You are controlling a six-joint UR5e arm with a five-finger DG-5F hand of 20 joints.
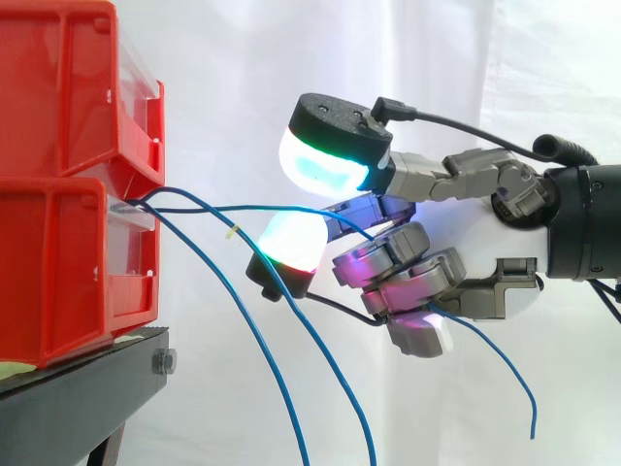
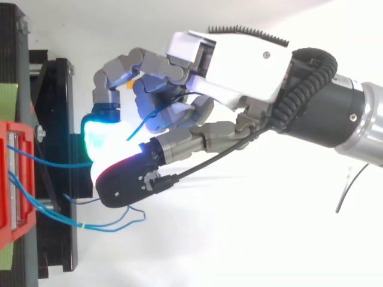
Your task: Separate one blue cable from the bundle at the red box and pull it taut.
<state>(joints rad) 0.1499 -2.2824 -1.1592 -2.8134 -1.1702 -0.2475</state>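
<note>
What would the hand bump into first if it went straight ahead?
Probably the loose blue cables hanging between the hand and the red bins; behind them, the bins' front. Depth is hard to judge.

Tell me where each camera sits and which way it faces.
Side view: beside the work at its height, looking level across at the red bins; the hand reaches in from the right edge.
Top view: above, looking down on the black stand and bins; the hand and arm reach in from the right.
Shared: the hand, curled round one blue cable, and the red bins.
</note>
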